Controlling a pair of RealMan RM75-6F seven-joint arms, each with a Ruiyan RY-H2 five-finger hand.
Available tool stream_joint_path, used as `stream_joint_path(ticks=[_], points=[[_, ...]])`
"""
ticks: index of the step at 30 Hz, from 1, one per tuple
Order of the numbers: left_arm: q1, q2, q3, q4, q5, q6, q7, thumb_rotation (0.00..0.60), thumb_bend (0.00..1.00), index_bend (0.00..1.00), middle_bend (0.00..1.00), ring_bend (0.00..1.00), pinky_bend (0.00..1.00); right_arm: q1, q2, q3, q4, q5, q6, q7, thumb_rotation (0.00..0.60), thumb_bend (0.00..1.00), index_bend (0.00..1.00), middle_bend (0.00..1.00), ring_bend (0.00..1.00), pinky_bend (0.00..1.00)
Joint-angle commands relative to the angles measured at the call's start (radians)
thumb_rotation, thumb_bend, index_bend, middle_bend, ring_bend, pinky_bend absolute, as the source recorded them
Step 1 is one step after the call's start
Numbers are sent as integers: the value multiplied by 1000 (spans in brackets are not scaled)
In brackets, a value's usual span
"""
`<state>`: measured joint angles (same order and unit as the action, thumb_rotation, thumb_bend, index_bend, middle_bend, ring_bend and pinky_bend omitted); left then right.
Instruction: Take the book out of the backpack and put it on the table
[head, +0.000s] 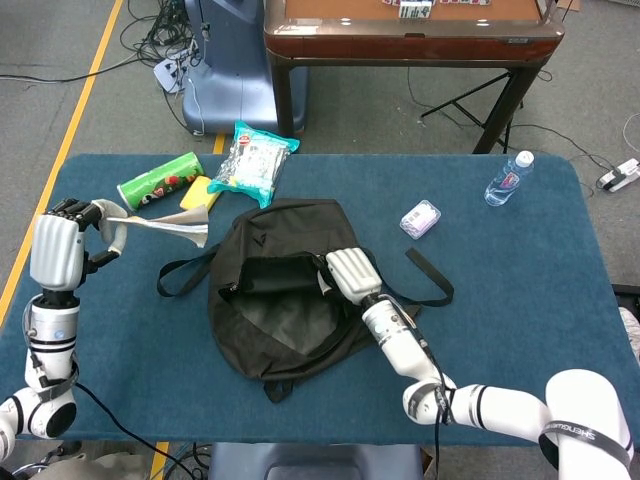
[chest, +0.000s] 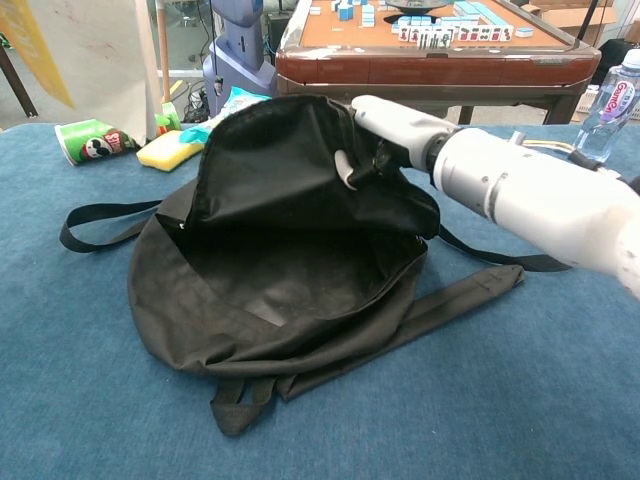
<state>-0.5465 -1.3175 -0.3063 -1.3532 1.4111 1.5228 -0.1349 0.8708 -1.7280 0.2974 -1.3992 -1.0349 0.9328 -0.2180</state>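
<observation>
The black backpack (head: 285, 305) lies open in the middle of the blue table (head: 520, 300), its mouth (chest: 300, 270) gaping and showing nothing inside. My right hand (head: 350, 272) grips the upper edge of the opening; the chest view shows that right hand (chest: 385, 130) pinching the flap. My left hand (head: 57, 250) is far out at the table's left edge, holding the book (head: 160, 224) by one end in the air, clear of the bag. In the chest view the book (chest: 85, 50) hangs at the top left, pale pages with a yellow cover; the left hand is outside that view.
A green chip can (head: 160, 180), a yellow sponge (head: 198, 196) and a snack bag (head: 252, 160) lie at the back left. A water bottle (head: 508, 178) and a small pouch (head: 420, 218) sit at the back right. Backpack straps (head: 180, 272) trail left and right.
</observation>
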Motion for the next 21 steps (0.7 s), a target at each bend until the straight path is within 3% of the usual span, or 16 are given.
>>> stream_joint_path(ticks=[1, 9, 12, 17, 21], points=[[-16, -8, -9, 41, -19, -35, 25, 600, 599, 705, 773, 634, 496, -12, 55, -52, -50, -47, -56, 21, 600, 550, 662, 437, 397, 586], [-57, -83, 3, 164, -16, -71, 111, 600, 599, 704, 773, 634, 496, -18, 159, -149, -158, -111, -126, -22, 600, 372, 214, 260, 214, 291], [-66, -123, 27, 211, -10, -94, 148, 600, 599, 700, 772, 633, 496, -30, 196, -167, -211, -120, -126, -17, 600, 311, 104, 205, 165, 195], [-65, -170, 72, 250, -15, -146, 214, 600, 599, 692, 773, 629, 496, -61, 257, -189, -278, -157, -97, 1, 600, 234, 73, 193, 149, 126], [-51, -144, 114, 175, -29, -213, 272, 600, 599, 691, 772, 628, 496, -90, 303, -194, -320, -173, -70, 35, 600, 234, 58, 193, 149, 125]])
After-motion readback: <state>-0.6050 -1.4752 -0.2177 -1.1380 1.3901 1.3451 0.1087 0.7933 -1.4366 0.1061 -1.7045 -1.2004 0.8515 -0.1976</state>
